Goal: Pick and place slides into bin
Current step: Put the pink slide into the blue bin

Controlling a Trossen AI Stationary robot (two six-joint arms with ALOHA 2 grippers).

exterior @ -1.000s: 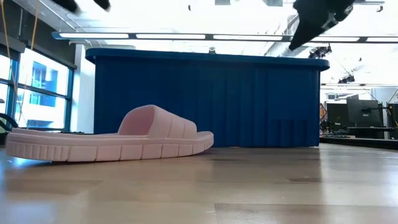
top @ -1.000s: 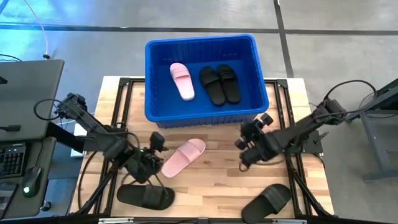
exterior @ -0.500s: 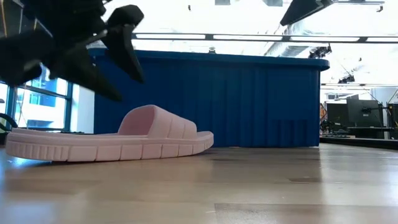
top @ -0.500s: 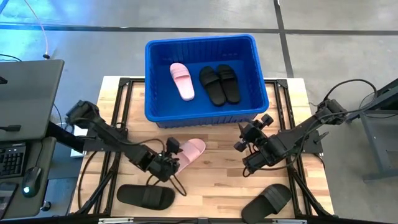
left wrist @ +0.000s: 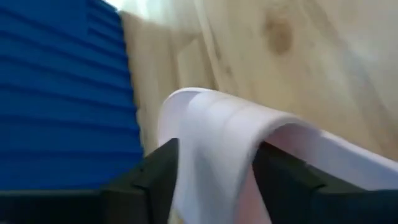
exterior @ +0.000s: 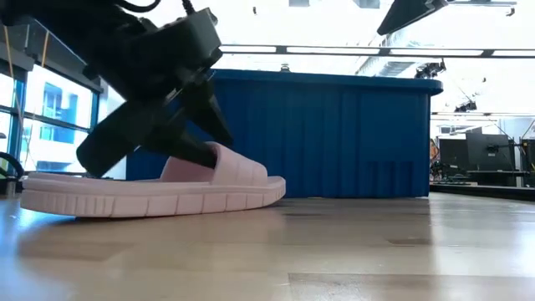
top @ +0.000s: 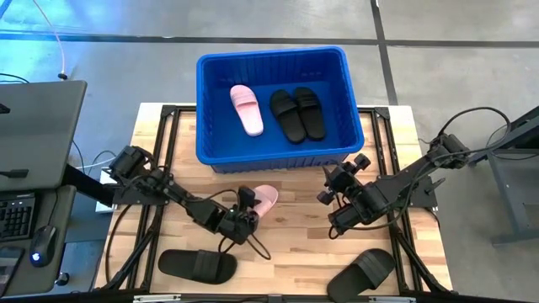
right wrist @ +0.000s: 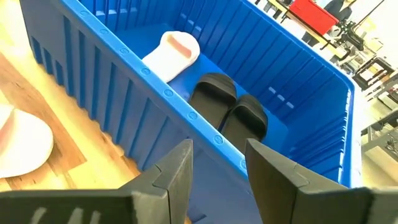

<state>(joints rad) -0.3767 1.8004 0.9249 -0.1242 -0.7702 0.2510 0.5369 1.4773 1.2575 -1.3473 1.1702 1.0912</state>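
Note:
A pale pink slide (top: 268, 196) lies sole-down on the wooden table just in front of the blue bin (top: 200, 109). My left gripper (top: 248, 209) is open and low over its strap and heel end. In the left wrist view the strap (left wrist: 211, 124) fills the gap between the two fingers. My right gripper (top: 330, 198) is open and empty, above the table near the bin's near right corner. One pink slide (top: 247, 109) and two black slides (top: 299, 114) lie in the bin. Two black slides (top: 198, 266) (top: 362, 271) lie at the near edge. My left gripper straddles the pink slide's strap (left wrist: 186, 118), one finger (left wrist: 158, 180) on each side, coming slanting down from the table's left. In the low view one finger (exterior: 211, 125) meets the strap's top. The sole rests on the table. Whether both fingers press the strap, I cannot tell.
The bin's near wall (exterior: 334, 134) stands just behind the pink slide. Bare wood lies between the two arms. A laptop and keyboard sit off the table's left side, and black frame rails run along both table edges.
My left gripper has gone toward the table's right and down onto the pink slide, from beside its heel to over its strap. The slide's heel end has shifted slightly. My right gripper has risen a little.

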